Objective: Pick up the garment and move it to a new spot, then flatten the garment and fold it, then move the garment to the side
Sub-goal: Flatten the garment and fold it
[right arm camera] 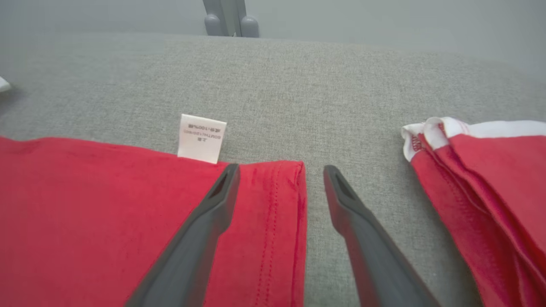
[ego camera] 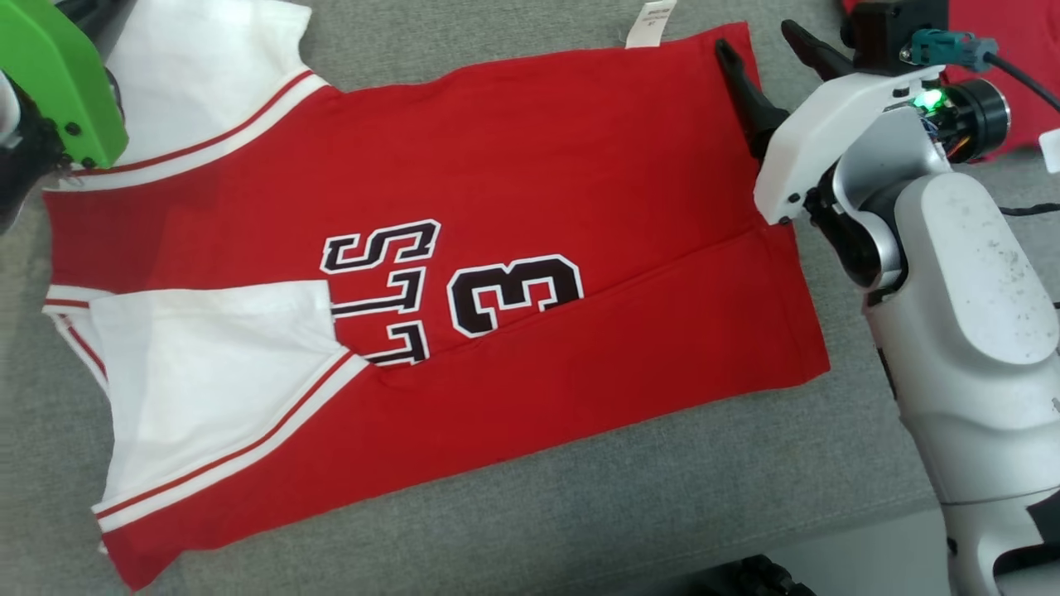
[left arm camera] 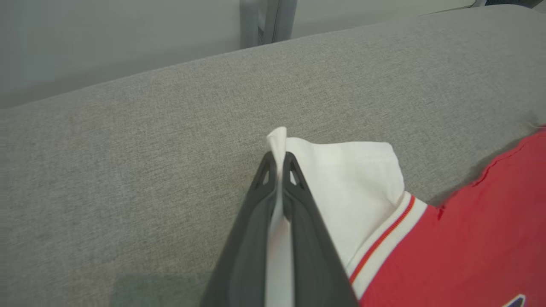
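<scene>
Left gripper (left arm camera: 279, 160) was closest in the left wrist view: its dark fingers (left arm camera: 256, 221) were pressed together on a pinch of the white sleeve (left arm camera: 349, 179), with a strip of cloth running down between them and a tuft poking out past the tips. Firm grip, by the look of it.

The red shirt (ego camera: 538, 165) lay spread on the grey surface (ego camera: 580, 497), number side up and mostly flat. One shallow crease ran across the body. The other white sleeve (ego camera: 215, 372) was folded in over the body at the near left. A white tag (right arm camera: 201, 137) stuck out from the far edge.

Right gripper (right arm camera: 281, 170) had its fingers wide apart, straddling the far hem corner (right arm camera: 294, 170). One finger was over red cloth, the other over bare surface. It held nothing, and whether the tips touched the cloth couldn't be told.

A second red garment (right arm camera: 482, 179) sat just to the right, apart from the shirt.

Step, as judged: flattening looked about done and the fold was being set up, with one end of the far edge gripped and the other not.

Next move likely calls for the right fingers to drop and close on that hem corner, catching both layers. Then both arms would lift together and carry the far edge toward the near one, keeping it taut so the body doesn't bunch, and keeping clear of the neighbouring garment.
</scene>
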